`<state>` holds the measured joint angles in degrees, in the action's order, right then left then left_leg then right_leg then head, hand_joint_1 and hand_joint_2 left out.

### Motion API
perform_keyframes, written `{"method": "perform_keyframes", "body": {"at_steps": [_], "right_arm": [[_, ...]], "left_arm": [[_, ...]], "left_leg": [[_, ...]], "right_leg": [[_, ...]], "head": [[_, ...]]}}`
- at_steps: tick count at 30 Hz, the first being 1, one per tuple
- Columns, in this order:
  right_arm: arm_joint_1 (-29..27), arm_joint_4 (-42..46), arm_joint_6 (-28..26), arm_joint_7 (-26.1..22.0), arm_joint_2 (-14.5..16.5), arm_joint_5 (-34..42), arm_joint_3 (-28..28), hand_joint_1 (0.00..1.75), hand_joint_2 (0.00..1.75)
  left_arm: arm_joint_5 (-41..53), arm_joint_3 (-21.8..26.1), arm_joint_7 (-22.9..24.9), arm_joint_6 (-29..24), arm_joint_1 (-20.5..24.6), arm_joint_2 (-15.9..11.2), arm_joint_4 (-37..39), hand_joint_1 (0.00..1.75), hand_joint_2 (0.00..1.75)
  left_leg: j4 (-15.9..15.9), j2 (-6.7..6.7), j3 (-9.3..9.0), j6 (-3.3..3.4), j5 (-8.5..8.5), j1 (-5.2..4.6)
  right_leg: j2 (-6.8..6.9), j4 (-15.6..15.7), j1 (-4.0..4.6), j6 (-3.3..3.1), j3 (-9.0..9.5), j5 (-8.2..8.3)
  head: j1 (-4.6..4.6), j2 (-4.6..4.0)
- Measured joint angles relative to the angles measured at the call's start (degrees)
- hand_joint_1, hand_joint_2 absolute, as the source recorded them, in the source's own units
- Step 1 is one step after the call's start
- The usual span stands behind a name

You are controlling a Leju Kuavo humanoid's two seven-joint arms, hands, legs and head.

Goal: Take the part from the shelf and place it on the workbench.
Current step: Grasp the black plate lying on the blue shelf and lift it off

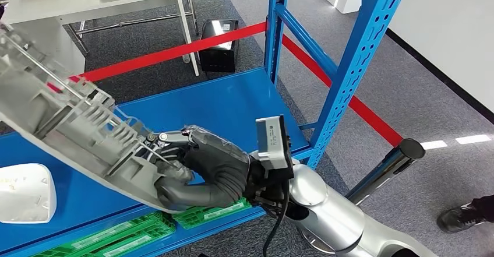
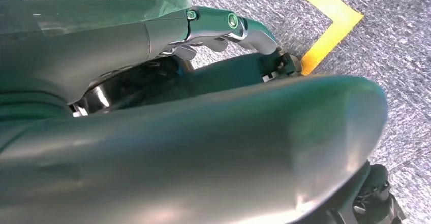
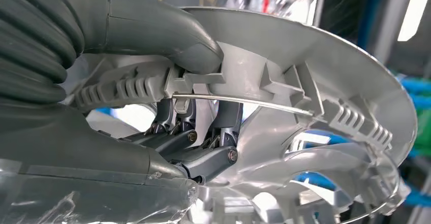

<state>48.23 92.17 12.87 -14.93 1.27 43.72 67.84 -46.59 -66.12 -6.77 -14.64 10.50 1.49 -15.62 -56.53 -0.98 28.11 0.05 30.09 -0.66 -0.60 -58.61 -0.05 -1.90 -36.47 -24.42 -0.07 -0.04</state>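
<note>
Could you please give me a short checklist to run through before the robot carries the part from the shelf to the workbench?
1. Grip: right hand holds the grey part by its rim, thumb and fingers inside: ok.
2. Part off the shelf: lifted and tilted: ok.
3. Clearance from the blue upright: apart from it: ok.
4. White piece on the shelf: not touched: ok.
5. Left hand free: ok.
6. Workbench spot clear: cannot tell.
</note>
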Motion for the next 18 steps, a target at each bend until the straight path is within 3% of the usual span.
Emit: {"method": "perform_keyframes", "body": {"at_steps": [8, 12, 18], "right_arm": [[-1.87, 3.15, 6.58, -2.15, -1.01, 5.74, 0.0, 1.75, 1.75], [-3.9, 4.34, 11.38, -3.4, -1.33, 8.72, -0.04, 1.75, 1.75], [-6.17, 5.41, 13.66, -3.91, -1.45, 8.73, 0.05, 1.75, 1.75]], "left_arm": [[-0.05, 0.0, -0.47, -0.06, -0.12, 0.53, -0.01, 0.0, 0.0], [-0.5, 0.0, -0.6, -0.5, -0.22, 0.67, -0.01, 0.0, 1.75], [-0.71, 0.0, -0.6, -0.98, -0.24, 0.78, -0.01, 0.0, 1.75]], "left_leg": [[0.01, 0.0, -0.01, -0.04, 0.05, 0.03], [0.01, 0.0, -0.01, -0.04, 0.05, 0.04], [0.02, 0.0, -0.01, -0.04, 0.06, 0.04]], "right_leg": [[0.0, 0.0, 0.02, 0.01, 0.0, -0.02], [0.01, 0.0, 0.03, 0.01, 0.01, -0.03], [0.0, 0.01, 0.03, 0.01, 0.0, -0.03]], "head": [[-0.01, 0.0], [0.01, 0.0], [-0.01, 0.0]]}}
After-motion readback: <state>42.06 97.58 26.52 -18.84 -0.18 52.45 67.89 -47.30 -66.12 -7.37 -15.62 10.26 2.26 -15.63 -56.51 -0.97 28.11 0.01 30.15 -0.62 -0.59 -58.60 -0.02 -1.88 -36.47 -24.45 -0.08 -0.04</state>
